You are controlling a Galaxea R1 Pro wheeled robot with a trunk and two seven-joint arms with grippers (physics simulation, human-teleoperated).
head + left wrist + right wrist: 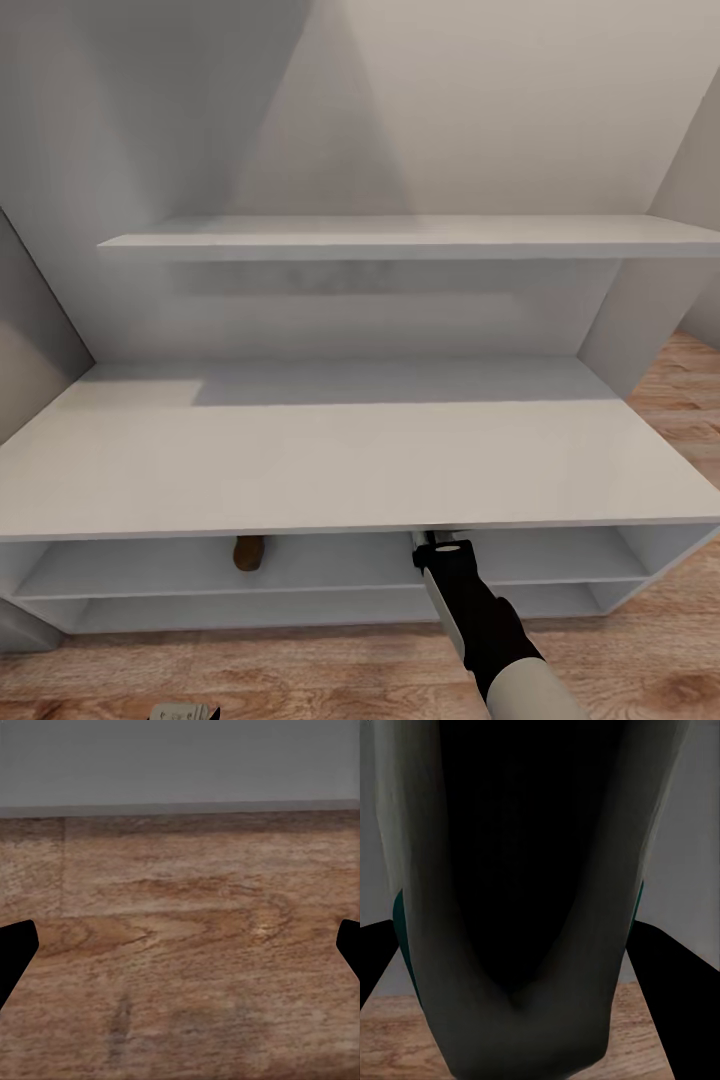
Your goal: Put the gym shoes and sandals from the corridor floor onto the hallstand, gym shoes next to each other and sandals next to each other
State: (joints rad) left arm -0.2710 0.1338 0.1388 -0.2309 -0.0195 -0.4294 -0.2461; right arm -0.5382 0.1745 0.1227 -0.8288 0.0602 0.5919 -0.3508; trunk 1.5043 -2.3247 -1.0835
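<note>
Reaching forward with the black-and-grey right arm [470,610], wrist passing under the front edge of the bench top of the wide white hallstand [300,470], into the upper of its two low open shelves. Hiding the fingers there in the head view.

Seen from the right wrist: gripping a white gym shoe with green side trim [585,945], dark opening facing the camera, pinched between the two black fingers [667,967] of the right gripper [521,967] and held close. Showing a strip of light brown wood-grain corridor floor [390,1042] beneath the shoe.

Lying on that same upper shelf, left of the arm and well apart from it: the rounded end of a flat brown leather-look sandal [249,552], the rest tucked under the bench top.

Hanging low over the planks with the left gripper [180,945], black fingertips [15,952] spread wide at the edges of the left wrist view, holding nothing, facing a grey wall [180,765] beyond the boards.
</note>
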